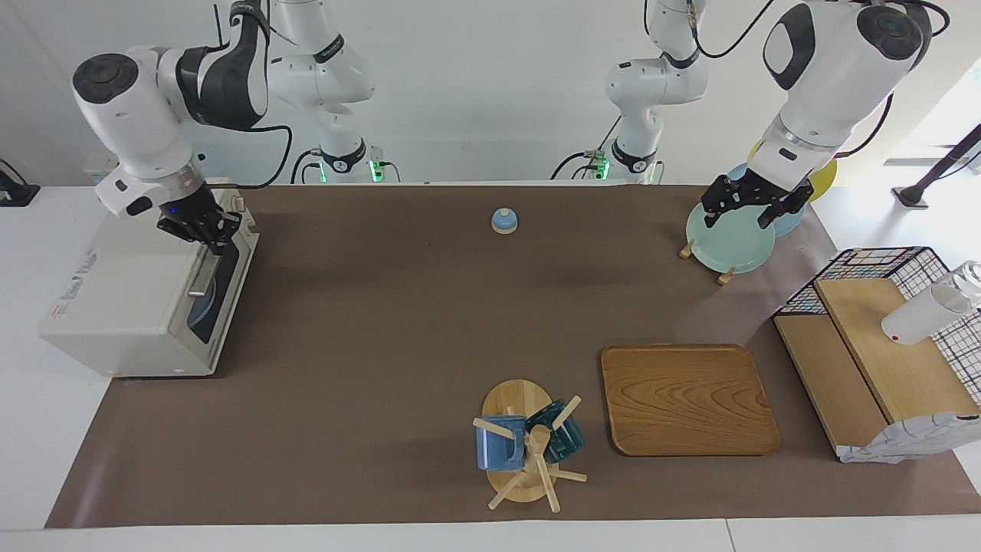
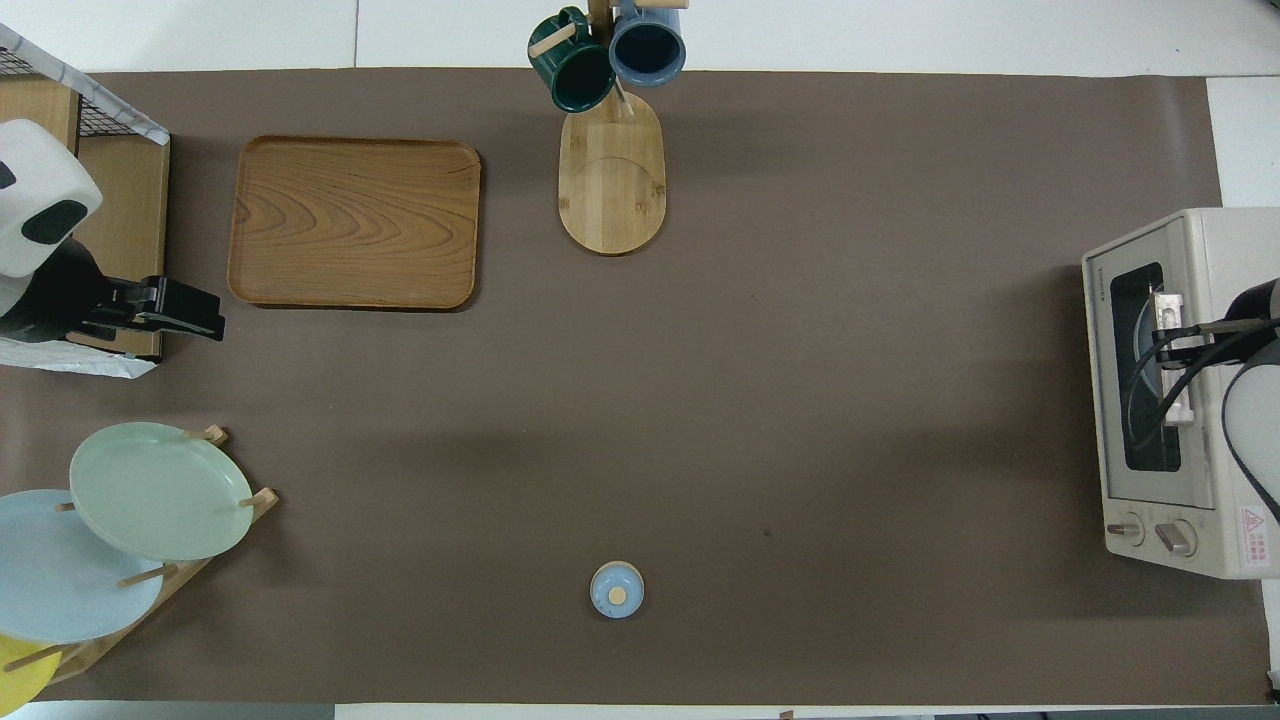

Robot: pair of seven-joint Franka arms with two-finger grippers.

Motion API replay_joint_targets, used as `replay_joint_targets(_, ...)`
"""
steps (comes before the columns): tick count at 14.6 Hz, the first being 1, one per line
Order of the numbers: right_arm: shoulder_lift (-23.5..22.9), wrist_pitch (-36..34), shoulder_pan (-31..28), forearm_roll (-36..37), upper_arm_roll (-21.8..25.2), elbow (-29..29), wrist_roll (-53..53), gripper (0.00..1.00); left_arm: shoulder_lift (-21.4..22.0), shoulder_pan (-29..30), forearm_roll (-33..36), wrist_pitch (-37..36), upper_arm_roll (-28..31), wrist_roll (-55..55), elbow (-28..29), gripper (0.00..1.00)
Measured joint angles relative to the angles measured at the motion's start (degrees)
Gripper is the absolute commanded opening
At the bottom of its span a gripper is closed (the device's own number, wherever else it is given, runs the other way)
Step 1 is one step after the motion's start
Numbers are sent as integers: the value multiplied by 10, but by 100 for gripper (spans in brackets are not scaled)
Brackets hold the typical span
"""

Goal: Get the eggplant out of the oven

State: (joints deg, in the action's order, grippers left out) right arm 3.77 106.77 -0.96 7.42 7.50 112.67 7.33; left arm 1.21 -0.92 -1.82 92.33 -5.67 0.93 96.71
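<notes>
The cream-white oven (image 1: 115, 299) (image 2: 1235, 300) stands at the right arm's end of the table, with its dark glass door closed. My right gripper (image 1: 208, 236) (image 2: 1168, 337) is down at the metal bar handle (image 1: 201, 277) (image 2: 1182, 405), shut. Through the glass only a bluish plate shows; the eggplant is hidden. My left gripper (image 1: 747, 208) (image 2: 205, 318) hangs open and holds nothing over the plate rack at the left arm's end, where that arm waits.
A small blue bell (image 1: 504, 221) sits near the robots at mid-table. A wooden tray (image 1: 687, 399) and a mug tree (image 1: 529, 448) with two mugs lie farther out. Plates (image 1: 728, 241) lean in a rack beside a wire basket with wooden shelves (image 1: 881, 337).
</notes>
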Motion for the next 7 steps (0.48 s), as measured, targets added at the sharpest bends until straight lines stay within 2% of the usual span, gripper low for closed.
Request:
replay_joint_targets(3,-10,19,-1,29,0,4,0,0,0,0,0,0,0,0,0,100)
replay_joint_targets(7,-13,30,-2,33,0,15,-1,0,0,0,0,0,0,0,0,100)
